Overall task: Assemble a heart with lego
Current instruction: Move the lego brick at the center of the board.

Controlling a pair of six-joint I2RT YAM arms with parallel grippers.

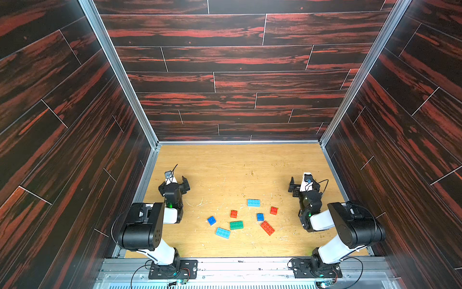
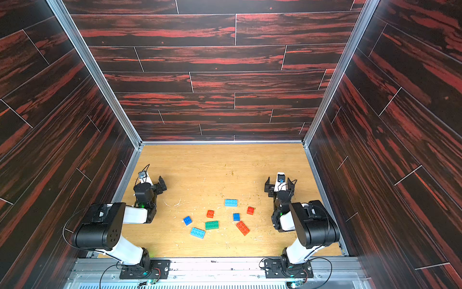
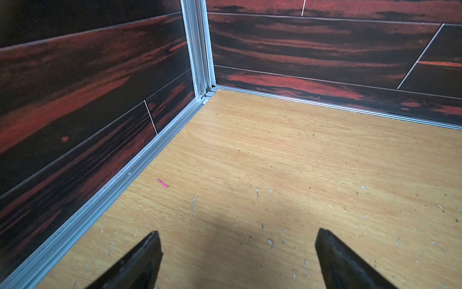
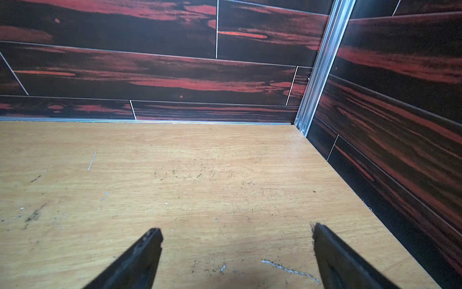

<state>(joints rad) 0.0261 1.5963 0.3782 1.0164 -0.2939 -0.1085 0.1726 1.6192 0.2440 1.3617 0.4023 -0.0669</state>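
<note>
Well, dark red-streaked wall panels (image 1: 237, 57) box in a pale wooden worktop (image 1: 225, 165). The left arm (image 1: 142, 232) and the right arm (image 1: 355, 227) sit folded at its near corners, pointing toward the far wall. The left pincer (image 3: 236, 235) is spread wide over bare wood by the side rail (image 3: 112, 190), pinching nothing; the right pincer (image 4: 236, 230) is spread as wide, also empty. Between the arms, on the near half of the worktop, the lego lies loose, studs up, every brick apart from the rest. Of the oblongs, one light-blue brick (image 1: 253, 202) lies farthest back, a second light-blue brick (image 1: 222, 232) nearest the front, a green brick (image 1: 236, 225) just behind that, a red oblong brick (image 1: 267, 228) askew to the right. Among them sit the small squares: a dark-blue square (image 1: 211, 220) left of the green, another dark-blue square (image 1: 260, 217) beside the red oblong, a red square (image 1: 233, 214) behind the green, another red square (image 1: 273, 210) behind the red oblong.
</note>
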